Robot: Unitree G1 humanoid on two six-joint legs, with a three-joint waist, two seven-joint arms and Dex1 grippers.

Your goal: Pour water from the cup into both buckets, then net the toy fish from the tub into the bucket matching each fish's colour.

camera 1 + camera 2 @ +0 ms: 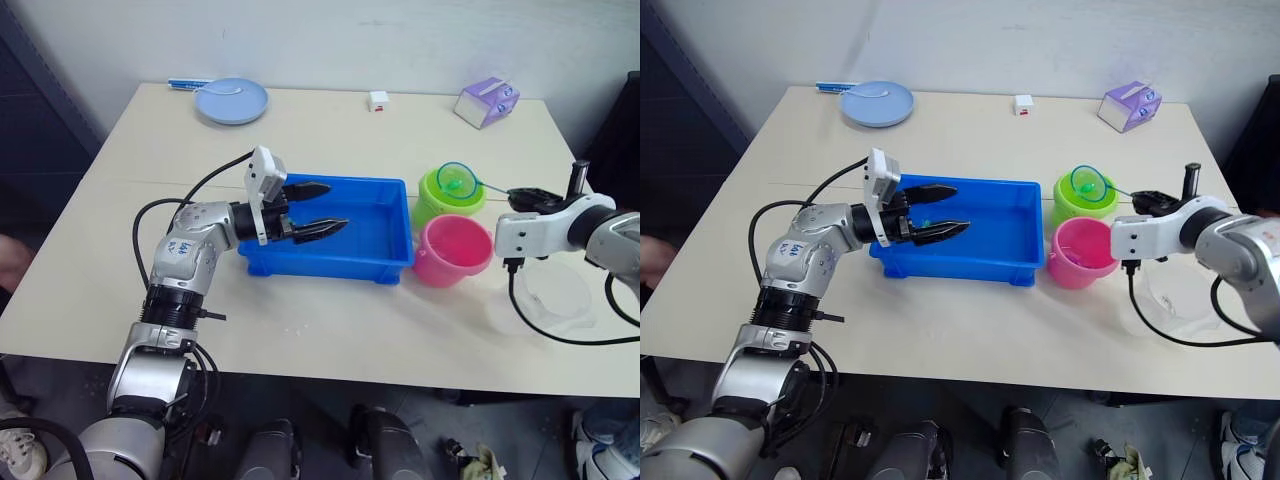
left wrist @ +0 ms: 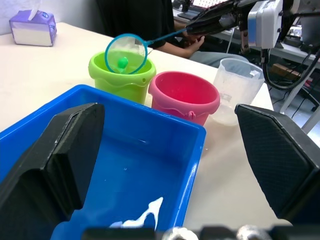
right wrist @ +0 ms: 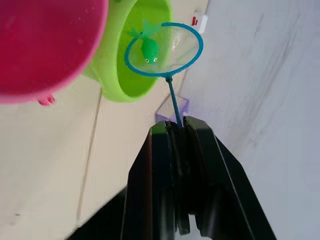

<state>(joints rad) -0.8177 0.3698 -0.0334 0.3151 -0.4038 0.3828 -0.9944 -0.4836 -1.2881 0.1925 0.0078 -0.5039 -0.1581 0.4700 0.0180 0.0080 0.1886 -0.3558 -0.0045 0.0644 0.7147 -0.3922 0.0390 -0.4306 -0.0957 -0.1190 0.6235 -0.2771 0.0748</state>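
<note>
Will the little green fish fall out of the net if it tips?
Probably yes: the green fish lies loose in the net, whose mesh looks shallow. It seems tiny and light, so the thin handle pinched by the right gripper likely won't sag.

The left gripper [image 1: 320,207] was held out level with its fingers spread apart; the right gripper [image 3: 179,125] was pinched closed, arm reaching inward.
</note>
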